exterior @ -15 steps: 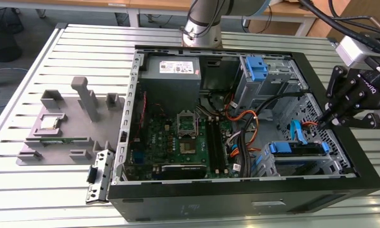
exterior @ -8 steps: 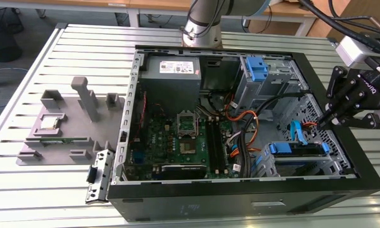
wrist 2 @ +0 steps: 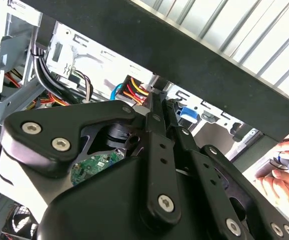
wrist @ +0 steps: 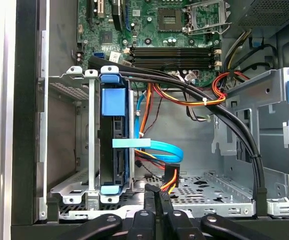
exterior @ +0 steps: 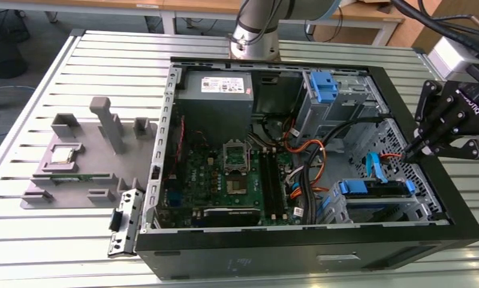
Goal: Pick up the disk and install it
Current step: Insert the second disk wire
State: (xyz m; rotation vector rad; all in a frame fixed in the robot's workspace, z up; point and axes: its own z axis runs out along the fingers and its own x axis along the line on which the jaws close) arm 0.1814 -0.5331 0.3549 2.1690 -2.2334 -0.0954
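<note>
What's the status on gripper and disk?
Black gripper shut, empty, at edge of black computer case. Dark hard drive in blue carrier sits in metal cage. Blue flat cable loops beside it.

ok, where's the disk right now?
The disk sits in the drive cage inside the computer case, toward the exterior view's right, on edge beside the blue cable in the first wrist view.

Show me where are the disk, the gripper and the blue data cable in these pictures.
disk [wrist: 113, 150], first wrist view, dark edge inside its blue carrier.
gripper [wrist: 158, 192], first wrist view, tips of the closed black fingers.
blue data cable [wrist: 157, 146], first wrist view, flat stretch beside the disk.
</note>
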